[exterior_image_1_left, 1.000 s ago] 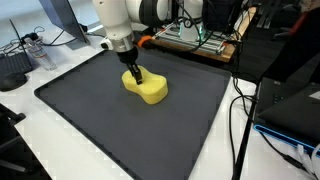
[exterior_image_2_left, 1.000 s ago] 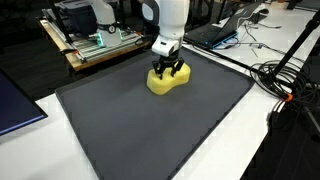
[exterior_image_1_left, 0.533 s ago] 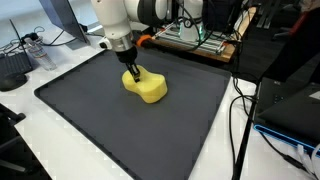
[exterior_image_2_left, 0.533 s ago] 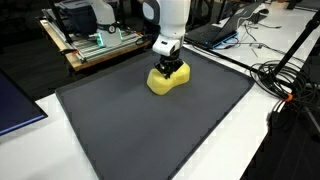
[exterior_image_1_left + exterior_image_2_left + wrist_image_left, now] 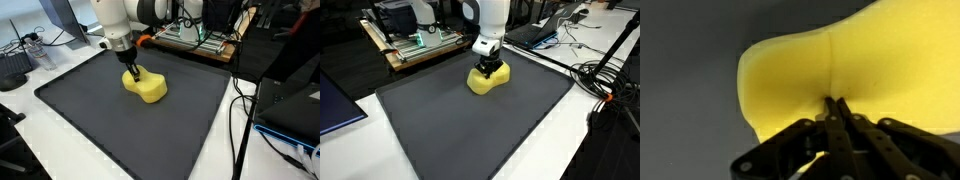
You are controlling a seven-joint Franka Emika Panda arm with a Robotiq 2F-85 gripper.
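Pressing just the fingertips into the top of the yellow foam block [image 5: 885, 60], jaws pressed together and pinching a crease into it. Sitting toward the far side of the black mat [image 5: 120, 135] in both exterior views. Showing that crease only in the wrist view. Catching cables [image 5: 605, 80] beside the mat and a wooden bench [image 5: 405, 55] beyond it only in an exterior view.

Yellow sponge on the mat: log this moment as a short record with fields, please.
thing: yellow sponge, lying on the mat, apparently not lifted
surface: dark mat
gripper: gripper shut on the sponge, coming down from above
contact: fingertips pinched into the sponge's top; a crease runs from them in the wrist view
surroundings: cables beside the mat
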